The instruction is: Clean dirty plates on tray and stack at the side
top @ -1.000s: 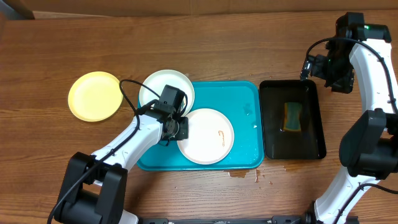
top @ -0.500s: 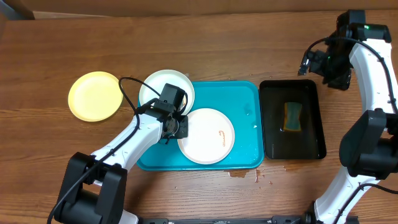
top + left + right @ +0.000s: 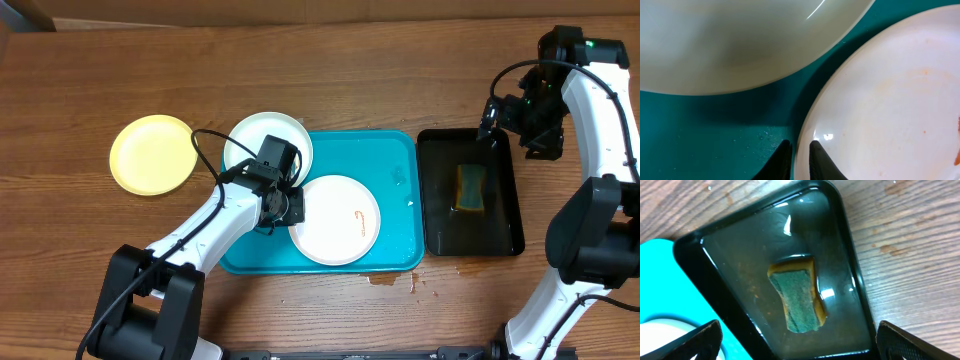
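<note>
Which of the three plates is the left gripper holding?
The smeared white plate, lying on the tray; the left gripper pinches its rim. The other white plate and yellow plate lie free.

At the tray's (image 3: pixel 395 160) left side, the left gripper (image 3: pixel 288 207) hides the smeared white plate's (image 3: pixel 335 220) rim from overhead, and left wrist view edges crop it and the pale plate (image 3: pixel 730 40).

I record: turquoise tray (image 3: pixel 392 160); white plate (image 3: pixel 330 225) with a reddish-brown streak; off-white plate (image 3: pixel 262 140); yellow plate (image 3: pixel 150 153); black tray (image 3: pixel 503 215); green, yellow-edged sponge (image 3: pixel 469 187); brown wood-grain table (image 3: pixel 300 70).
</note>
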